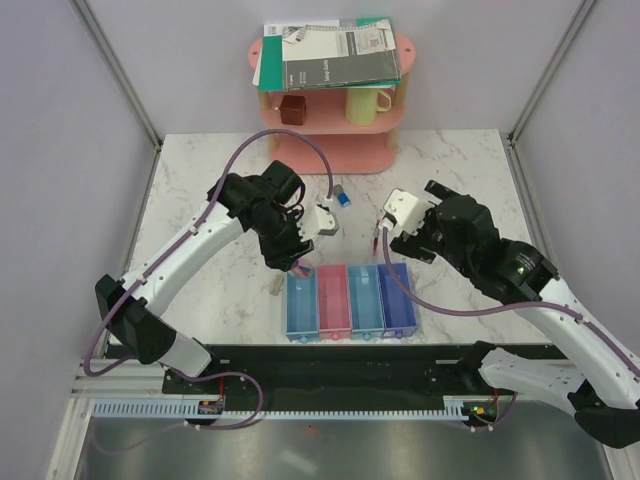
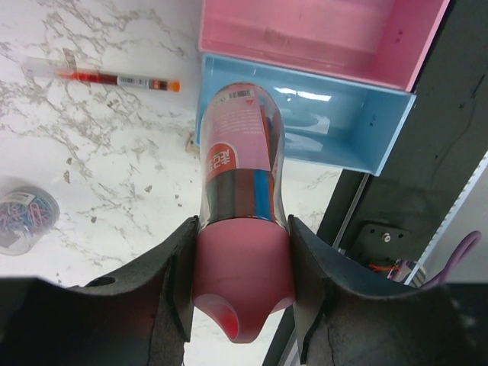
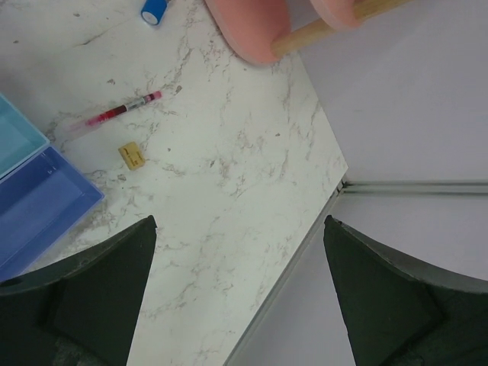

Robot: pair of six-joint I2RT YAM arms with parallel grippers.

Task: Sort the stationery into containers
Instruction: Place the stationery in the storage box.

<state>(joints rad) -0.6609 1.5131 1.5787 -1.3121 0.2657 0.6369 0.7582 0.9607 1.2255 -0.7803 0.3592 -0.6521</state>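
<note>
Left gripper point(image 2: 242, 229) is clenched on the pink cylinder point(image 2: 240, 145). It sticks out past the fingertips, its far end over the near wall of the blue tray point(image 2: 358, 130), with the pink tray point(image 2: 305, 30) just beyond. Off to the jaws' left, on the table point(image 2: 114, 152), lie a red pen point(image 2: 114, 78) and a clip pot point(image 2: 27, 213). Right gripper point(image 3: 236, 290) gapes wide, nothing between its fingers. Ahead and to its left lie a second pen point(image 3: 114, 114), a tan block point(image 3: 131, 155) and the violet tray point(image 3: 38, 202). Further out is a blue-capped tube point(image 3: 155, 9).
</note>
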